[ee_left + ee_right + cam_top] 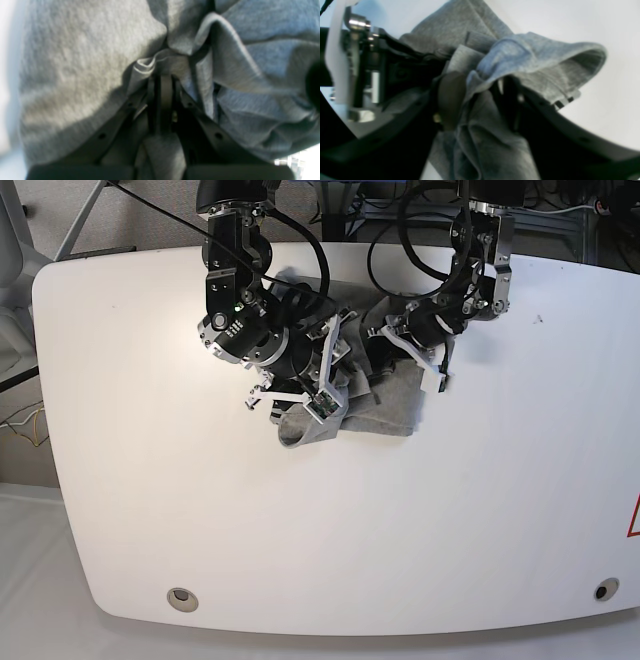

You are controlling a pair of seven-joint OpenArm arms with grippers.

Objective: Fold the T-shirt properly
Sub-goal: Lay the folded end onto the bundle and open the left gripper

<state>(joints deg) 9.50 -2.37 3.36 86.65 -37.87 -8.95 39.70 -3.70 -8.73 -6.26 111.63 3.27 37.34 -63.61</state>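
- The T-shirt (385,405) lies bunched in a grey heap on the white table (480,510), far side, between the two arms and partly under both.
- The left gripper (162,75) is clamped tight on a pinched fold of the cloth, which bulges around its fingers.
- The right gripper (480,97) stands with its jaws parted, cloth draped between and over them; one finger (450,97) touches the fabric without pinching it.
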